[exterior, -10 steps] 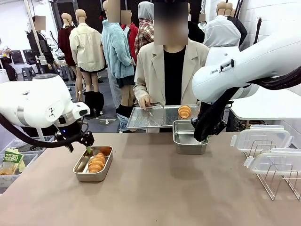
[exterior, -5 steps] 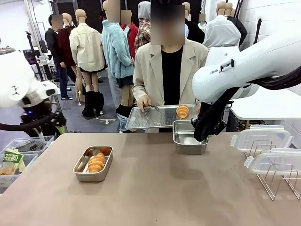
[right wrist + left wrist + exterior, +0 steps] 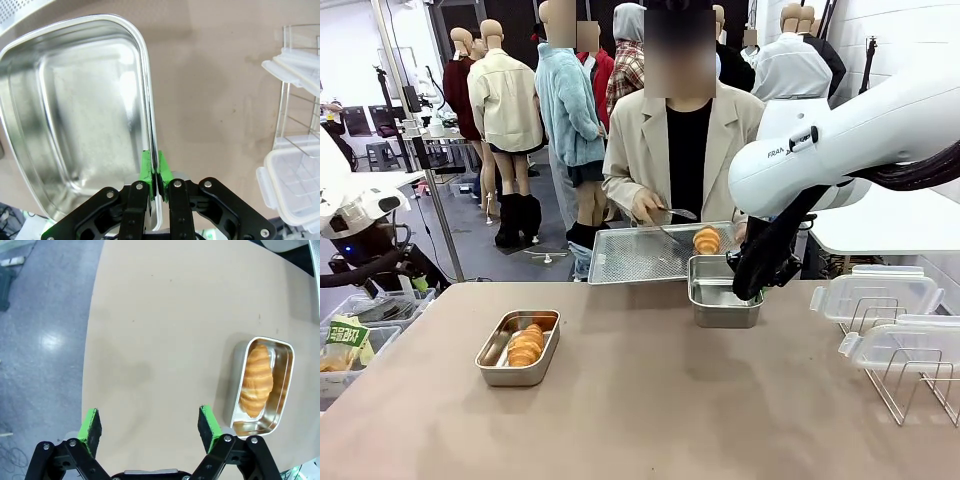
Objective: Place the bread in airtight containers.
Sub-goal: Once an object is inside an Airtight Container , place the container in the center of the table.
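One bread lies in the left steel airtight container on the table; in the left wrist view that bread and container sit to the right of my left gripper. That gripper hangs open and empty over bare tabletop. My right gripper is shut on the rim of the empty second container, at its right side in the front view. A second bread rests on the perforated tray the person holds, with tongs just beside it.
Translucent lids lie on a wire rack at the table's right side, close to the right gripper. My left arm is drawn back beyond the table's left edge. Bins with packets stand below there.
My left arm has swung away to the left from above the filled container, its jaws opening fully. The person's hand has lifted the tongs toward the bread on the tray.
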Tool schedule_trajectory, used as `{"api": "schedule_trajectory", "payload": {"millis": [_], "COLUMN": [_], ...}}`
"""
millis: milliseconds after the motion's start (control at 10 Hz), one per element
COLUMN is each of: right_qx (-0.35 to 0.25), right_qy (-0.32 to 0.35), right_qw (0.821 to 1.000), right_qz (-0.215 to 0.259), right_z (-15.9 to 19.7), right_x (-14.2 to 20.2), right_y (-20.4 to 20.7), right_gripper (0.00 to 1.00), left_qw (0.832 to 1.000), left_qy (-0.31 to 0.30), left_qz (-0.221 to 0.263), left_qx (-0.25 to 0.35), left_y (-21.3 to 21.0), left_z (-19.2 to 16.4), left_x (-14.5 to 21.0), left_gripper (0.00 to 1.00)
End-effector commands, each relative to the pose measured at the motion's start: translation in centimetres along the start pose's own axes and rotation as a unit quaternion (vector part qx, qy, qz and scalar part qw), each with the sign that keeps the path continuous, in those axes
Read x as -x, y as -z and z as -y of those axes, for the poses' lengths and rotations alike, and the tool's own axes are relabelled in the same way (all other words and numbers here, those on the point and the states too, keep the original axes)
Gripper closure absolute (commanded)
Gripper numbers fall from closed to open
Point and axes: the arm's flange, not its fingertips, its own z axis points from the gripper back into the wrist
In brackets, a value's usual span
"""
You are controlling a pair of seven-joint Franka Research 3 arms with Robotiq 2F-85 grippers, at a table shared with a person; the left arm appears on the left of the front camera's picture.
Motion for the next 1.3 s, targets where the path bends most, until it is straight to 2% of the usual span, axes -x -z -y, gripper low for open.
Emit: {"api": "schedule_trajectory", "payload": {"millis": [0, 1200], "right_qx": [0.004, 0.004], "right_qy": [0.003, 0.003], "right_qw": [1.0, 1.0], "right_qz": [0.008, 0.008], "right_z": [-0.01, -0.01], "right_x": [0.27, 0.27], "right_y": [-0.09, -0.09], "right_gripper": [1.0, 1.0], "left_qw": [1.0, 1.0], "left_qy": [0.001, 0.001], "left_qz": [0.004, 0.004], "left_qx": [-0.006, -0.006], "left_y": [-0.63, -0.63], "left_z": [-0.58, -0.58], "left_x": [0.09, 0.09], "left_gripper": [0.0, 0.0]}}
